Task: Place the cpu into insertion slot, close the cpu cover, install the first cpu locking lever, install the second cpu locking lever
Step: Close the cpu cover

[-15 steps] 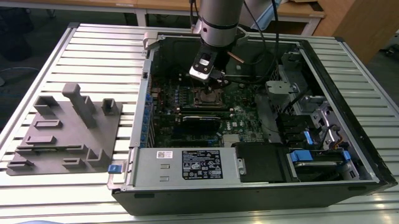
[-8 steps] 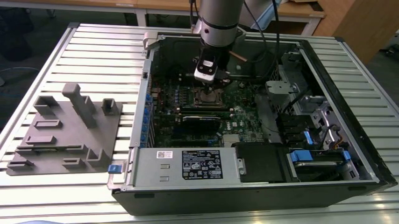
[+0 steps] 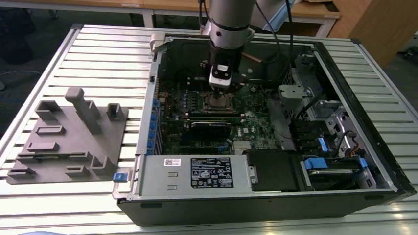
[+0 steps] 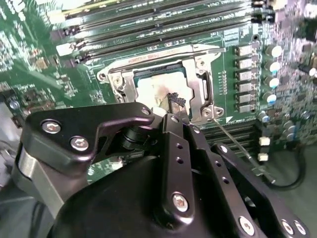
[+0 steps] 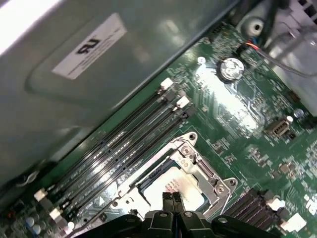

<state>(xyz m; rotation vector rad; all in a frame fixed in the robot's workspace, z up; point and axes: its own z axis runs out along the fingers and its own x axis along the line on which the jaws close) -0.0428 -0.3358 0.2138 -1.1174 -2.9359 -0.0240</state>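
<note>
I see the gripper [image 3: 220, 89] hanging low inside the open computer case [image 3: 365, 147], right above the insertion slot [image 3: 219, 103] in the middle of the green board. In both wrist views its two dark fingertips [image 5: 167, 197] are pressed together with nothing between them, clenched on air, and they sit just over the cpu [image 5: 182, 187], at or very near its metal top; I cannot tell whether they touch it.

The cpu lies flat in the slot, and its dull silver face has a pale smear in the second wrist view. The cpu cover [image 5: 200, 161] lies down flat around it, so the chip shows through the cover's square window. A thin metal rod [image 4: 242, 148] runs out from one corner of the socket across the board; I cannot tell whether it is latched.

Long black memory slots [image 5: 119, 153] run beside the socket. A silver power supply [image 3: 196, 174] fills the case's near end. On the exterior view's left, a grey fixture tray [image 3: 72, 132] rests on the slatted table [image 3: 98, 58], well apart from the arm
</note>
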